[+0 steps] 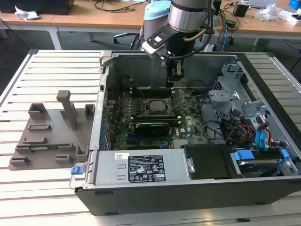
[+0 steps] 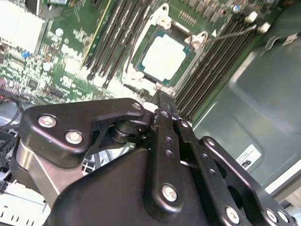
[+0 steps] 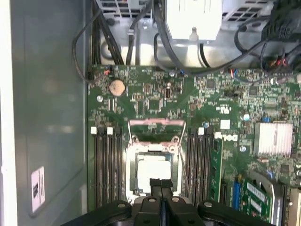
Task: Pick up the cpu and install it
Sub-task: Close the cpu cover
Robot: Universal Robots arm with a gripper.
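Note:
The cpu [image 2: 163, 56] lies flat inside the black socket frame on the green motherboard [image 1: 188, 125] of the open computer case [image 1: 188, 197]. Its silvery-white top also shows in the first wrist view [image 3: 153, 170] and, small, in the exterior view [image 1: 157, 106]. My gripper [image 1: 176, 79] hangs inside the case above the board, a little toward the case's back wall from the socket. In both wrist views the two black fingertips [image 3: 161, 184] press together with nothing between them, clear of the chip. The thin metal socket lever [image 2: 233, 32] stands out to the side of the frame.
Memory slots [image 3: 106, 165] flank the socket on both sides. A grey power supply box [image 1: 141, 167] lies along the case's front edge, with drive bays and cables [image 1: 249, 127] at the exterior view's right. A grey fixture [image 1: 51, 134] rests on the slatted table at the left.

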